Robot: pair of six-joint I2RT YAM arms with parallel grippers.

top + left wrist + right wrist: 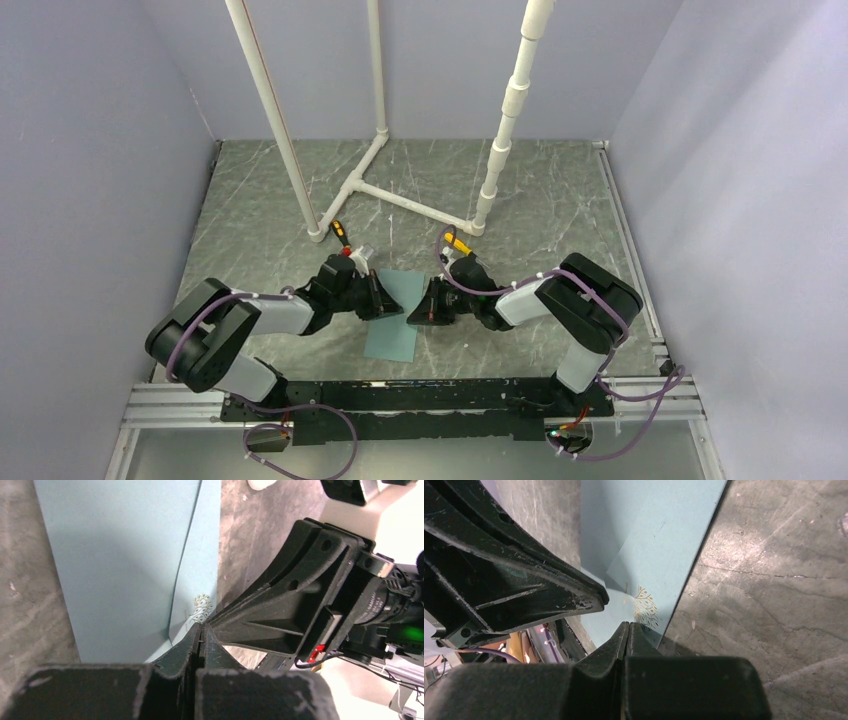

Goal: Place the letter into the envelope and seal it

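Note:
The pale teal envelope (393, 318) lies flat on the dark marbled table between the two arms. Its flap is folded down, with a small gold ornament (645, 607) near the flap's point. The letter is out of view. My left gripper (384, 299) is shut, its tips (201, 628) down at the envelope's (125, 555) edge beside the ornament (202, 608). From the other side my right gripper (420, 311) is also shut, tips (628, 625) resting against the envelope (659, 530) just below the ornament. Nothing shows between either pair of jaws.
A white pipe frame (400, 195) stands on the table behind the envelope, with uprights rising at left, middle and right. Pale walls close in the table on three sides. The two grippers sit only a few centimetres apart over the envelope.

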